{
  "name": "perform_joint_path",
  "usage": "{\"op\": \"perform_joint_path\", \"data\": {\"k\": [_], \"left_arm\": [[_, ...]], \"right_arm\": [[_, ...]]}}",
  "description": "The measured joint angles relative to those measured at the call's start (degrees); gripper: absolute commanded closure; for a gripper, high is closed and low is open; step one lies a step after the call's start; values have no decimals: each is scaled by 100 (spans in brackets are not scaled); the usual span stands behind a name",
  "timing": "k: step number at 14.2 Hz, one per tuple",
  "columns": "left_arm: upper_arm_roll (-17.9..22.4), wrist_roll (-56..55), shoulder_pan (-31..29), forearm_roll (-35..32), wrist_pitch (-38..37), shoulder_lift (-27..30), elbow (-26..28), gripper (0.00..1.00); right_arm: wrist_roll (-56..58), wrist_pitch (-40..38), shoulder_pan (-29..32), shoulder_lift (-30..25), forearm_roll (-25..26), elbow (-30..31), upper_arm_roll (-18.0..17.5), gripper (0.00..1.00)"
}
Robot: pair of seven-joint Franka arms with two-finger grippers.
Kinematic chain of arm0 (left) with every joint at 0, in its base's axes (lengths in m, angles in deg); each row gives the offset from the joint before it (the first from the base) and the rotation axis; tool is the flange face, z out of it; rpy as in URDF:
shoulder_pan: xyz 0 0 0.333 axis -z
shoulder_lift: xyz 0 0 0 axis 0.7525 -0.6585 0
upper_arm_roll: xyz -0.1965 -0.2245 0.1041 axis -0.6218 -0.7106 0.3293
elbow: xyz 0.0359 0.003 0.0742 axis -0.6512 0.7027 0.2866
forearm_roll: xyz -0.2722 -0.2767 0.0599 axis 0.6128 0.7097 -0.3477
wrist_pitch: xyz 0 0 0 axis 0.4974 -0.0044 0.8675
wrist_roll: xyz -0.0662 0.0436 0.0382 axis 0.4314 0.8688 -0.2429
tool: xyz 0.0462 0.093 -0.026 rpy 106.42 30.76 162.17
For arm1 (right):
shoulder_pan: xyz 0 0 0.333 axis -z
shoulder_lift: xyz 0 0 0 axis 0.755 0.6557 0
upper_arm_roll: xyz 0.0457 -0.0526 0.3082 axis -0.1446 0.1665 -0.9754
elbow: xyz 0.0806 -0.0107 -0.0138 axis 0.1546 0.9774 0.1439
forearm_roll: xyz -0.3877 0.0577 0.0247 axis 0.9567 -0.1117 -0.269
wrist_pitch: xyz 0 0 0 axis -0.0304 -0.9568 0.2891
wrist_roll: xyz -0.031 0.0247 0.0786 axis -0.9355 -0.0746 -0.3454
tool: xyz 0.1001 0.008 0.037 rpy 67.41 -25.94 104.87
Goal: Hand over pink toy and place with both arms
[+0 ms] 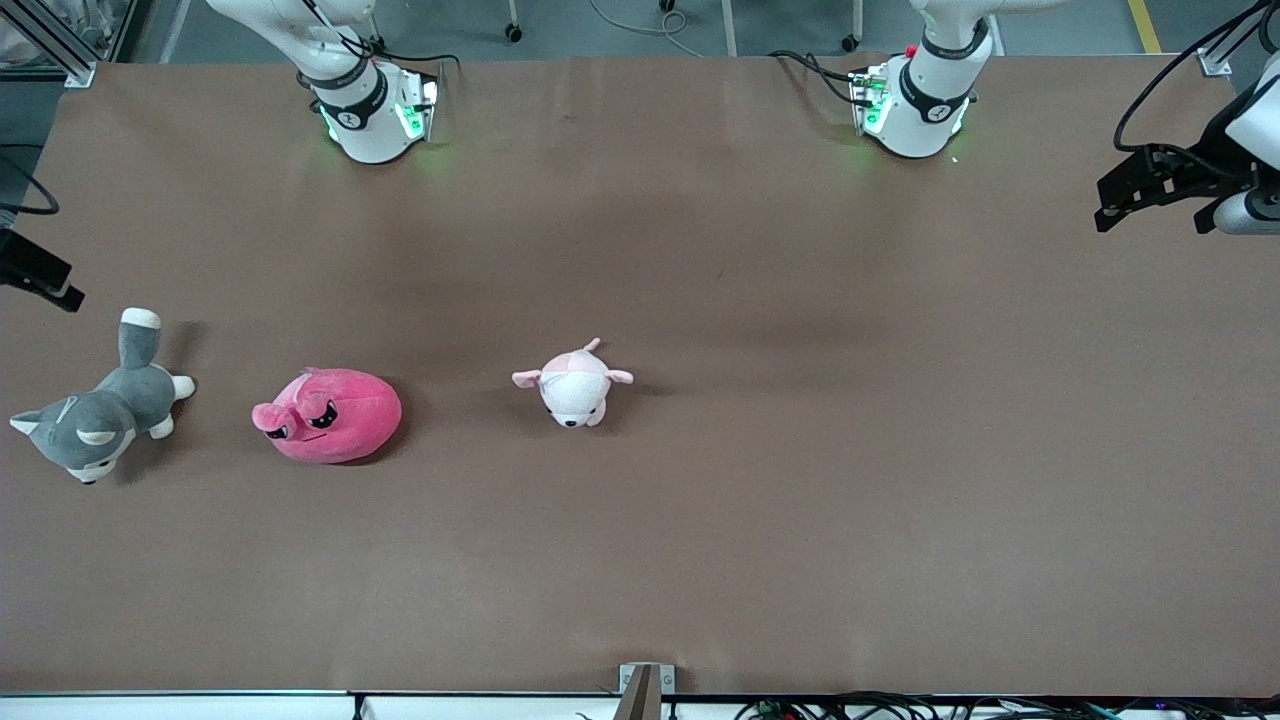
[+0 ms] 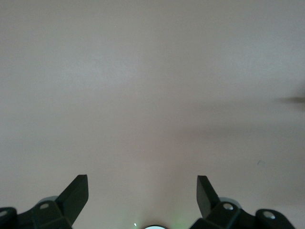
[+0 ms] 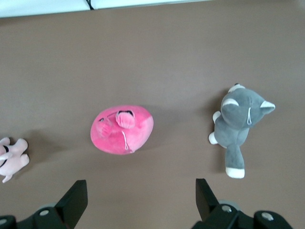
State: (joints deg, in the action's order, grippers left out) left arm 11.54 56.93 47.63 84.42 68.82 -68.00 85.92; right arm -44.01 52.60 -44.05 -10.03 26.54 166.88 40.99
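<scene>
The pink toy (image 1: pixel 330 415), a round hot-pink plush with black angry eyes, lies on the brown table (image 1: pixel 800 450) toward the right arm's end. It also shows in the right wrist view (image 3: pixel 122 129). My right gripper (image 3: pixel 140 183) is open and empty, held high over the table on the robots' side of the toy. Only a black part of the right gripper (image 1: pixel 45 275) shows at the edge of the front view. My left gripper (image 1: pixel 1105 210) is open and empty, raised over the left arm's end of the table. The left wrist view shows the left gripper (image 2: pixel 142 179) over bare table.
A grey-and-white plush husky (image 1: pixel 105 405) lies beside the pink toy, closer to the table's end, and shows in the right wrist view (image 3: pixel 238 124). A pale pink-and-white plush (image 1: pixel 573 385) lies toward the table's middle and also shows in the right wrist view (image 3: pixel 12 157).
</scene>
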Motion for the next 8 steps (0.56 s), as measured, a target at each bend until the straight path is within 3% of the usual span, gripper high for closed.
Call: {"op": "perform_joint_path", "data": {"k": [8], "left_arm": [[-1,13,-1,0,0,0,-5,0]], "right_arm": [[33,578,1,-732,0,1186,16,0]]}}
